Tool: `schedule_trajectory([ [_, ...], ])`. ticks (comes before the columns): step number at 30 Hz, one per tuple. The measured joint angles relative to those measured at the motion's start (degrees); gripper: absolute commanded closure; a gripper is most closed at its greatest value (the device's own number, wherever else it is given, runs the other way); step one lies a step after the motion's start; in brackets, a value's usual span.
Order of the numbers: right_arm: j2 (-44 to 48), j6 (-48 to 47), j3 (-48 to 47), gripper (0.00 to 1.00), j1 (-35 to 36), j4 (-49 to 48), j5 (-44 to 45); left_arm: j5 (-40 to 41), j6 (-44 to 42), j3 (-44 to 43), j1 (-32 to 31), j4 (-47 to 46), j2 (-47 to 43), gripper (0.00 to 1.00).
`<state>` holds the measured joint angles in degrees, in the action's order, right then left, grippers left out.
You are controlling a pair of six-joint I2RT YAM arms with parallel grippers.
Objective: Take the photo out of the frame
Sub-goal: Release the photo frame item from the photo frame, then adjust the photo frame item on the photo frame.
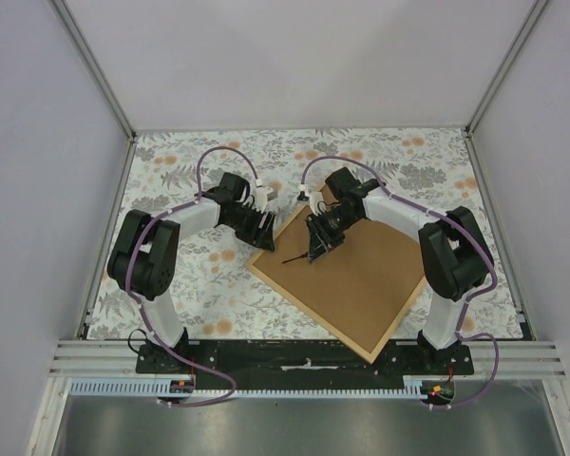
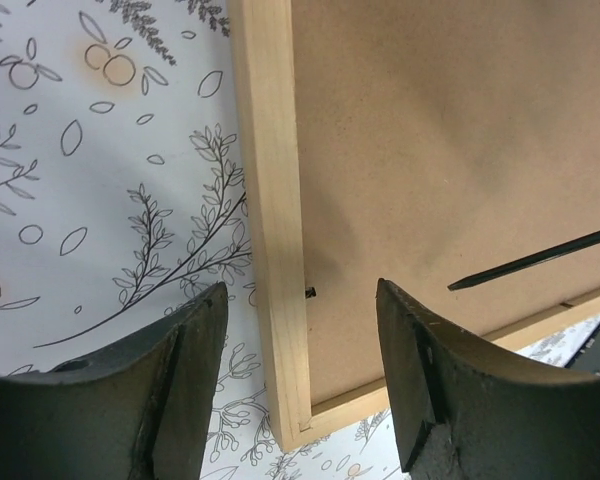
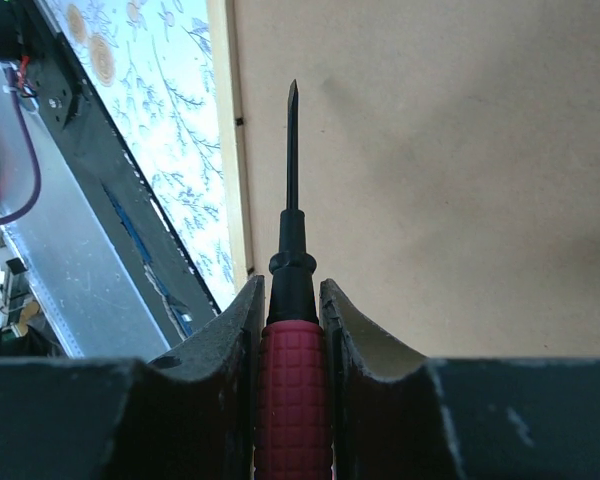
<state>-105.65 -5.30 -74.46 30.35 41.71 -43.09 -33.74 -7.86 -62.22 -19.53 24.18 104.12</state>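
The frame [image 1: 353, 285] lies face down on the table, its brown back board [image 2: 450, 150] up and its light wooden strip [image 2: 275, 200] running along the left. The photo is hidden under the board. My left gripper [image 2: 300, 290] is open, one finger on each side of the strip near a corner, above a small black clip [image 2: 309, 292]. My right gripper [image 3: 292, 285] is shut on a red-handled screwdriver [image 3: 293, 250], whose black shaft [image 1: 297, 255] points across the board towards the left edge [image 3: 225, 150]. Its tip [image 2: 530, 262] shows in the left wrist view.
A floral tablecloth [image 1: 199, 275] covers the table around the frame. A black and metal rail [image 1: 304, 366] with both arm bases runs along the near edge. Pale enclosure walls [image 1: 38, 190] stand on the left, right and back.
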Motion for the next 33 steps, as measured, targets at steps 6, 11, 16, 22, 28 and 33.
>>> schedule_trajectory([
  [6,0.2,-1.0,1.9,1.0,-0.8,-0.5,1.2,5.5,-0.4,-0.1,-3.4,-1.3,-0.4,0.42],
  [11,1.5,-1.4,3.1,1.0,-1.8,-0.9,1.4,8.0,-0.6,-0.1,-3.8,-1.8,-0.3,0.47],
  [16,2.9,-1.8,3.7,1.0,-3.3,-1.4,1.4,8.1,-0.9,-0.6,-3.9,-1.0,-0.1,0.45],
  [22,3.5,-1.8,3.8,1.0,-4.1,-2.1,1.4,8.2,-2.3,-1.6,-3.9,1.2,0.2,0.45],
  [28,3.6,-1.8,4.0,1.0,-4.1,-2.3,1.6,9.6,-3.3,-2.0,-4.0,2.9,0.2,0.47],
  [33,3.6,-1.8,4.1,1.0,-4.1,-2.5,1.8,11.2,-3.6,-2.3,-4.7,3.2,0.3,0.53],
])
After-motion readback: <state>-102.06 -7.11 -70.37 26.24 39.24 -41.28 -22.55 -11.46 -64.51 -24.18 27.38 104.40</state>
